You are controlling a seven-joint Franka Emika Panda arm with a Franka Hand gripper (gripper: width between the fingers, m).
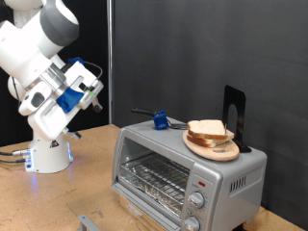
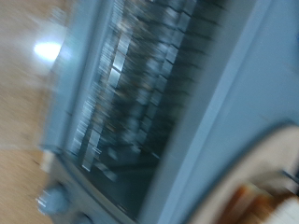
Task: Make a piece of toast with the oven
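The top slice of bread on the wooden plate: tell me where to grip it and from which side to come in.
Grip the top slice of bread by its two opposite crust edges, coming down from above. It lies roughly flat on the stack on the wooden plate atop the oven, so only its edges stand free. The black stand behind probably blocks a rear approach. The gripper hangs off to the exterior view's left, away from it.
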